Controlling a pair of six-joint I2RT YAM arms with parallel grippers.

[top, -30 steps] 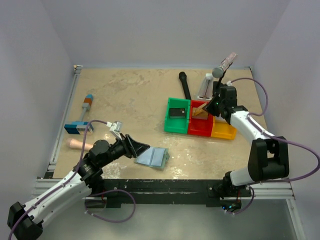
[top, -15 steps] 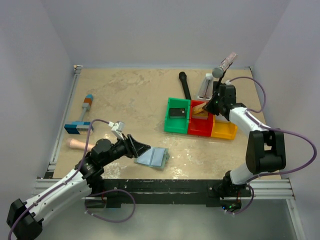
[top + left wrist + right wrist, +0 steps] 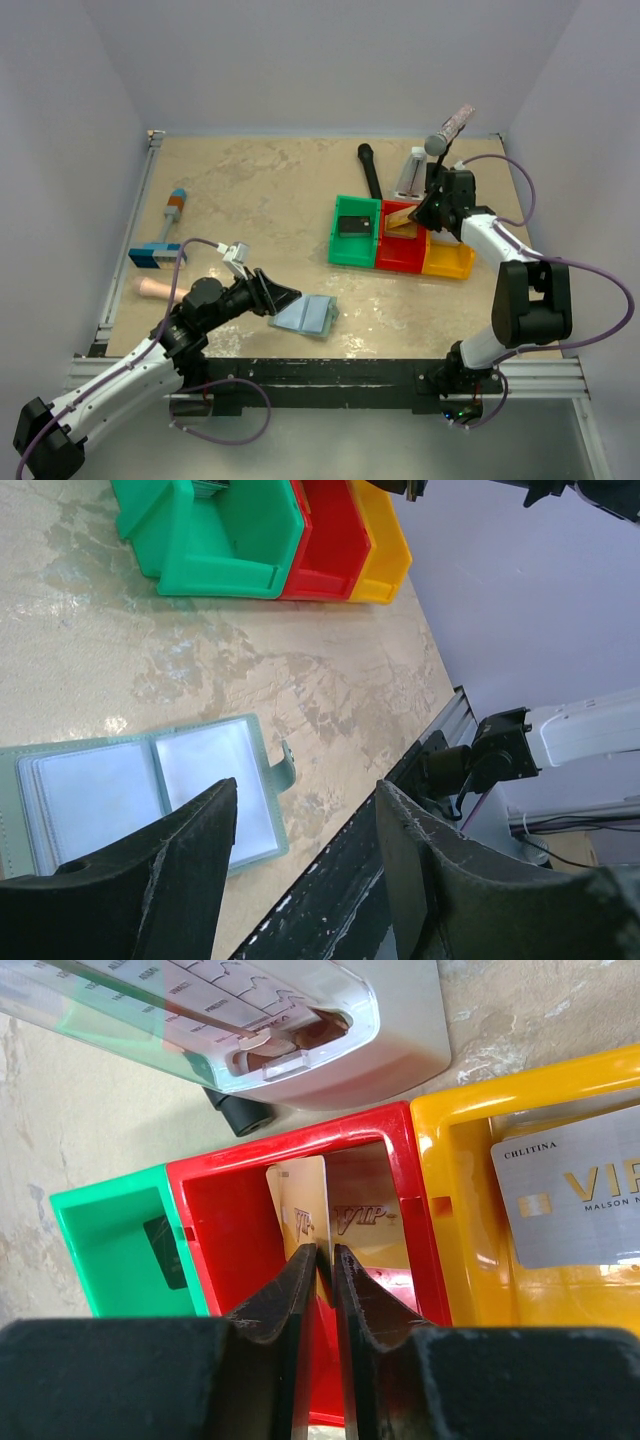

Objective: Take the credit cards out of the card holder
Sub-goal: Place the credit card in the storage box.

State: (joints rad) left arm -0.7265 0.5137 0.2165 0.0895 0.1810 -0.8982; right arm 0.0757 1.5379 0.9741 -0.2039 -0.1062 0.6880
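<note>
The card holder (image 3: 308,315) lies open and flat near the table's front edge, its clear pockets (image 3: 150,790) facing up. My left gripper (image 3: 285,297) hovers open just left of it, holding nothing (image 3: 305,805). My right gripper (image 3: 420,218) hangs over the red bin (image 3: 400,255). The tan-orange credit card (image 3: 300,1210) stands on edge in the narrow gap between its fingers (image 3: 324,1252), and that gap is a little wider than the card. A dark card (image 3: 352,225) lies in the green bin (image 3: 110,1250). A pale grey card (image 3: 570,1200) rests in the yellow bin (image 3: 470,1110).
The three bins sit side by side right of centre. Behind them are a clear-topped grey device (image 3: 412,172), a black microphone (image 3: 370,170) and a grey-tipped tube (image 3: 450,130). A blue-and-orange tool (image 3: 165,235) and a skin-coloured piece (image 3: 155,288) lie at the left.
The right fingers have parted slightly around the tan-orange card, and the right arm's elbow has shifted. The left arm and the card holder have not moved.
</note>
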